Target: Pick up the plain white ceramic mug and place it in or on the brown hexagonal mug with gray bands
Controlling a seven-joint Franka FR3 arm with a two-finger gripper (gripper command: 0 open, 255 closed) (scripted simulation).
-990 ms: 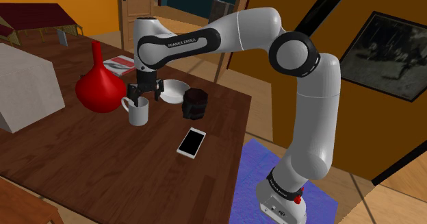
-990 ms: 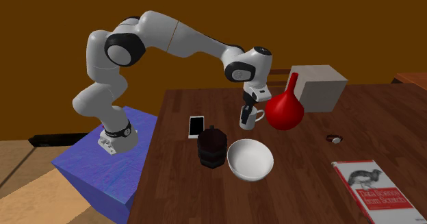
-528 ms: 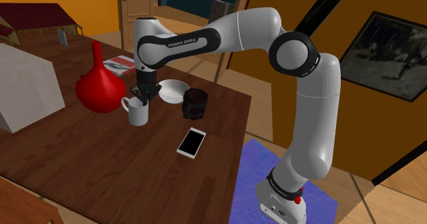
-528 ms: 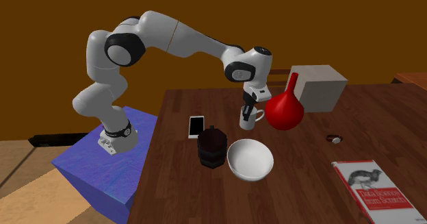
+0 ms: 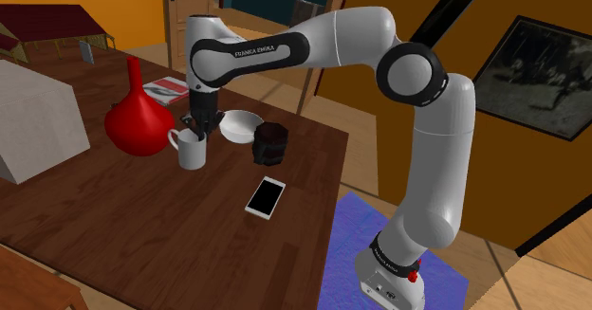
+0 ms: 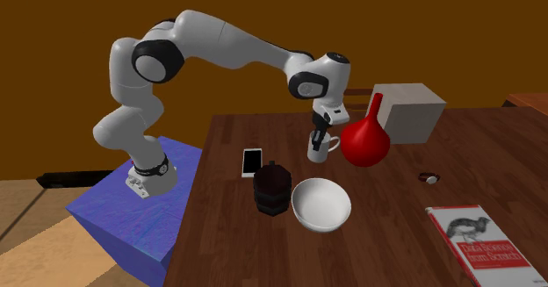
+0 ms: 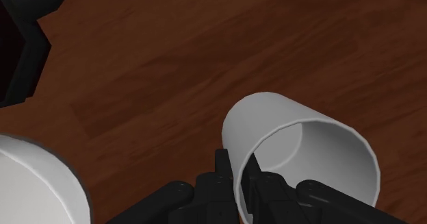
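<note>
A big bare patch of the brown worktop (image 5: 142, 232) lies closest in the shoulder view. Next comes a phone (image 5: 266, 196), lying flat near the worktop's edge on the stand's side. Behind it, the claw (image 5: 200, 125) is clamped on the rim of the white mug (image 5: 193, 153), with one finger inside and one outside. I cannot tell if the mug touches the wood. The red vase (image 5: 138, 118) stands close beside it. The dark brown mug (image 5: 269, 144) is near, with bare wood between. The white bowl (image 5: 240, 124) sits farther back.
</note>
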